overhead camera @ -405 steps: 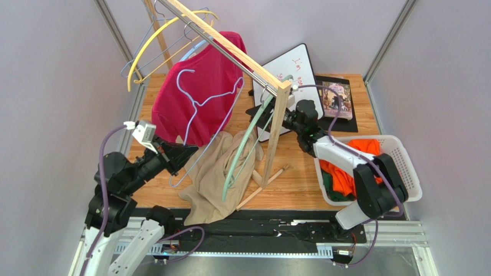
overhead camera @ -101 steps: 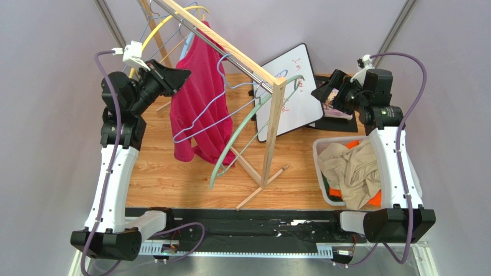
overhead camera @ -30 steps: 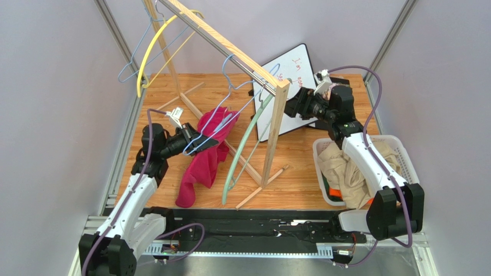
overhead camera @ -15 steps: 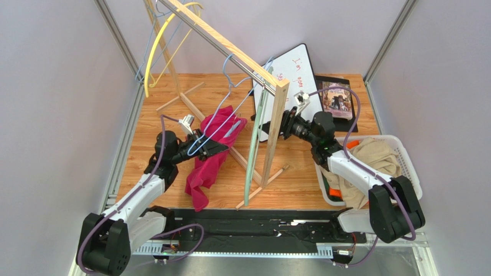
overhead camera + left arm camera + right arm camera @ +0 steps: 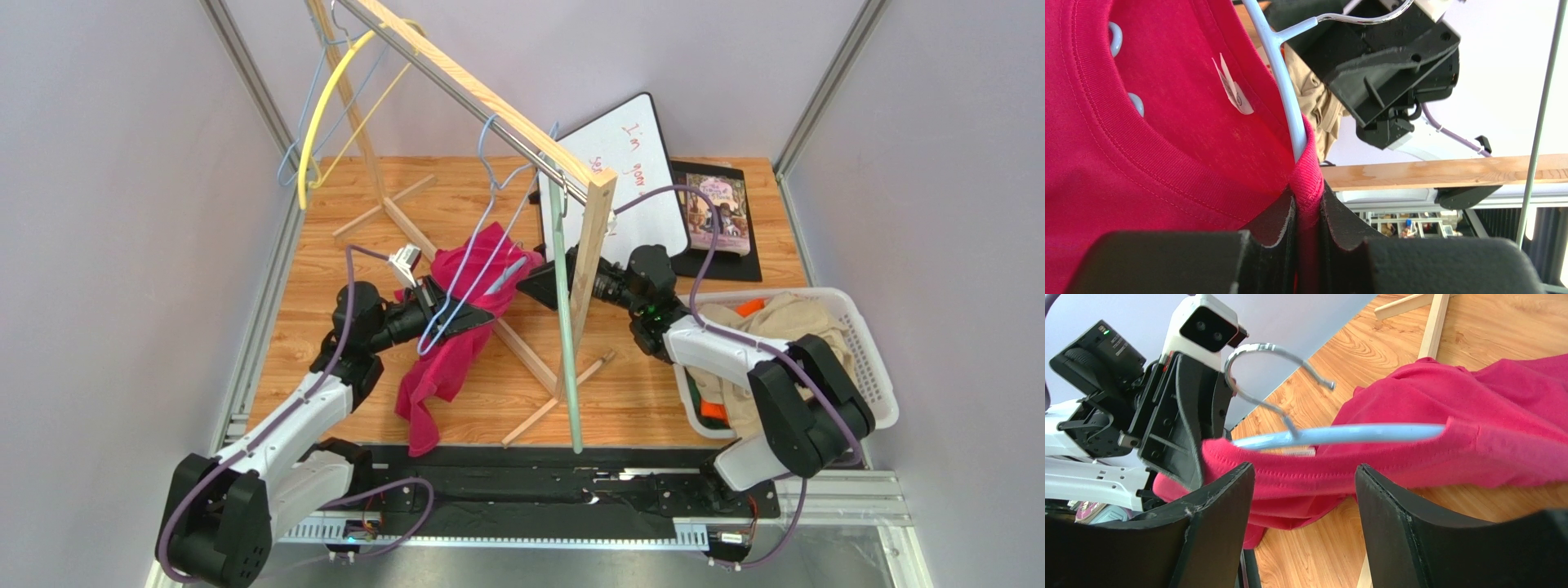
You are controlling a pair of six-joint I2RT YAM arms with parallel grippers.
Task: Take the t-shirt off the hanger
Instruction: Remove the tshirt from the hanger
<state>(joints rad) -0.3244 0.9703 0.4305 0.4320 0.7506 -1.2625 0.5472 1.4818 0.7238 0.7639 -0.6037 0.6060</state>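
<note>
T-shirt (image 5: 456,337), red, droops low over the wooden desk (image 5: 356,208) near the rack (image 5: 589,245), with a pale blue hanger (image 5: 1339,434) threaded through its neck. We judge the cloth light, soft and limp, more likely to stretch and snag on the stiff hanger than to slide off. The ribbed collar or a shoulder seam looks like the firmest place to hold. The left gripper (image 5: 1306,211) is pinched tight on the collar rim, right where one arm of the hanger goes into the shoulder. Its arm reaches forward, low, from the near left. The right gripper (image 5: 1303,478) stands well open and empty, facing the shirt's shoulder from the other side, close to it. Its arm stretches low and leftward past the rack.
</note>
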